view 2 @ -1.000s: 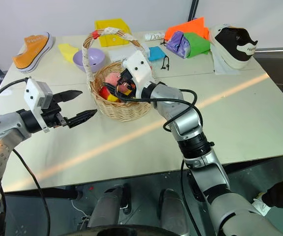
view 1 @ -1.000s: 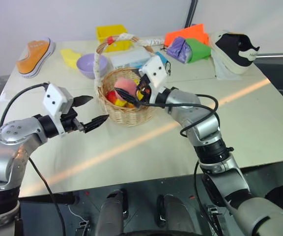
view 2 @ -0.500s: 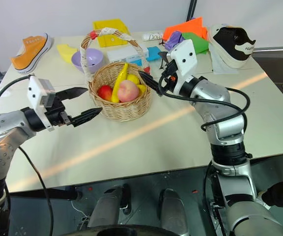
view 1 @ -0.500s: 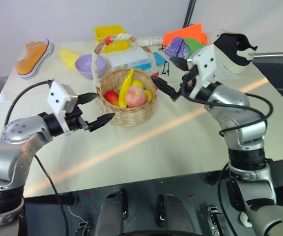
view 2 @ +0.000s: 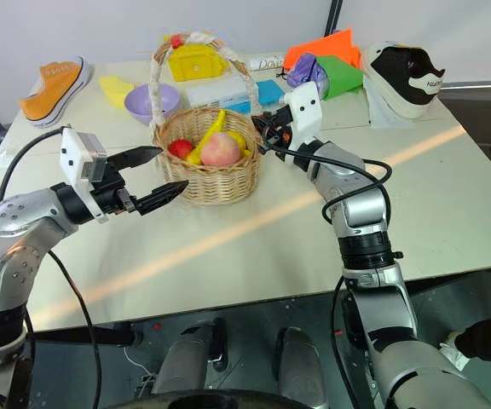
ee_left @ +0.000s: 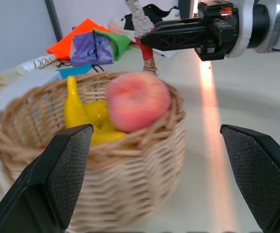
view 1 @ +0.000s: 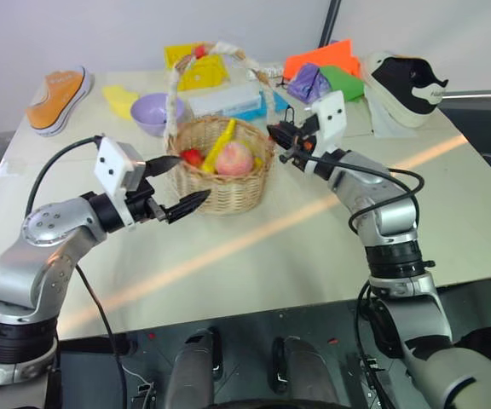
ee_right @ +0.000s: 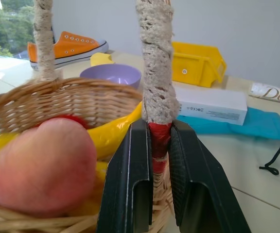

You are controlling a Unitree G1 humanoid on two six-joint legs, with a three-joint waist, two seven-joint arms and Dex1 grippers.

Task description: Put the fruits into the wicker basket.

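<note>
While right claw (ee_right: pixel 152 160) pinches the wicker basket (view 1: pixel 228 183) handle, left claw (view 1: pixel 186 183) stays spread.
One banana (view 1: pixel 222 143), one peach (view 1: pixel 236 158) inside, between both claws.

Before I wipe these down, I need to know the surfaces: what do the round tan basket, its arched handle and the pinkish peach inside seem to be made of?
Round tan basket: woven wicker, matte, visible weave. Arched handle: wrapped in rough off-white cord or fabric, red band at its base. Pinkish peach: probably plastic, smooth with an even blush.
</note>
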